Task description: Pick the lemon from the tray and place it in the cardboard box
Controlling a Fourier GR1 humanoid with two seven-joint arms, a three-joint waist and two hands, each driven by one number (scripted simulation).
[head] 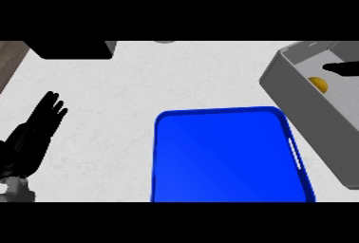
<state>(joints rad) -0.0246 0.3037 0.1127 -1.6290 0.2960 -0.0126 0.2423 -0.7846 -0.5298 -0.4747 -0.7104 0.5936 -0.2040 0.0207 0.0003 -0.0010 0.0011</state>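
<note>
Idle and open, left hand [38,128] rests beside the blue tray [224,156]. Inside the cardboard box [301,109] sits the lemon [318,84], beneath the open, empty right hand [344,69]; likely light, firm, waxy: cup its middle.

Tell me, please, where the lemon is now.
In the head view the lemon lies inside the box at the right, against its left wall, close by the right hand.
</note>
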